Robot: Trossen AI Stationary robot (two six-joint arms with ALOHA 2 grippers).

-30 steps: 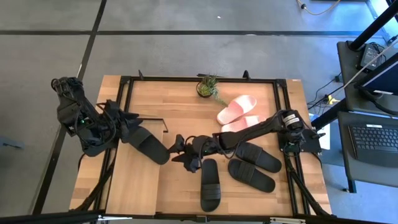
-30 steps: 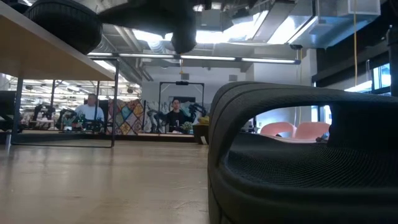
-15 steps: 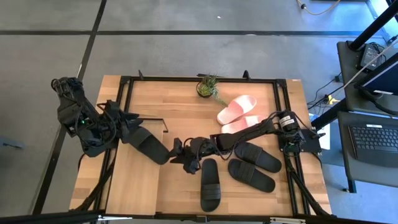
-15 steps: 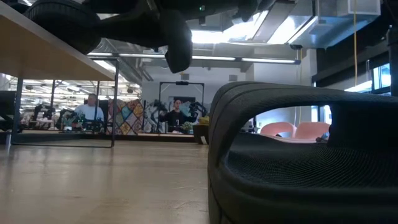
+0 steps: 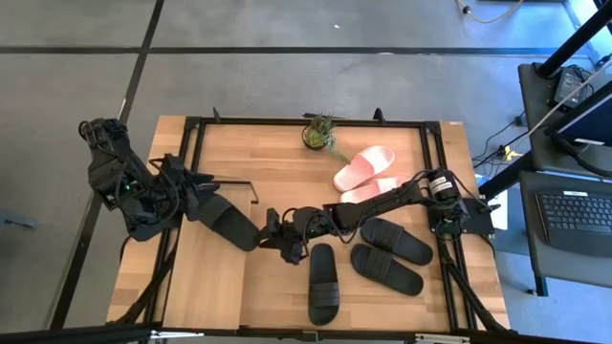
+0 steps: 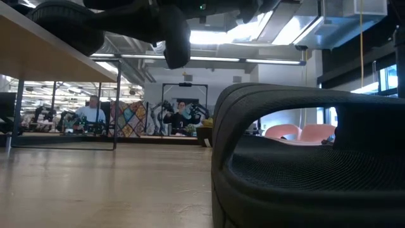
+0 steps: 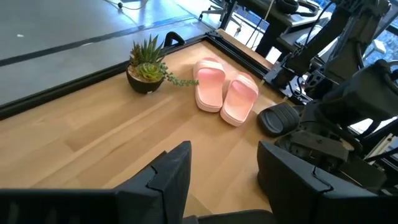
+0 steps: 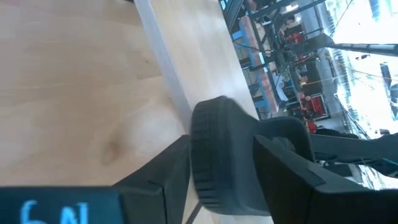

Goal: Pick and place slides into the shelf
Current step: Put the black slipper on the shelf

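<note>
Holding one black slide [image 5: 229,223] up off the wood with left tool [image 5: 198,203], clamped on the toe end. Judging that from the low view, where the slide shows raised above the shelf [image 5: 206,282] plank.

Reaching across with right tool [image 5: 275,239] to the same slide's free end. Set around that end in the right wrist view. Cannot tell whether clamped or just loose around it.

Reads as a two-arm carry or a handover: gripped at one end only, so likely to sag or twist, hence a second hold before setting down. A judgement, not confirmed.

Position relative to tools: spanning between the two, toe toward left tool, heel toward right tool, angled over the shelf's inner edge, partly above shelf and partly above tabletop [image 5: 287,182].

Remaining stock, all flat on tabletop:
- black slide [image 5: 323,284] just beside right tool, apart from it
- two more black [image 5: 397,240], [image 5: 386,268] under the right arm's reach
- pink pair [image 5: 364,168], [image 5: 368,191] side by side near the potted plant [image 5: 318,132]

Seeing nothing resting on the shelf top yet, so calling it early in the job.

Watching for: uneven pull between tools skewing the slide, or clipping the shelf edge on lowering.
</note>
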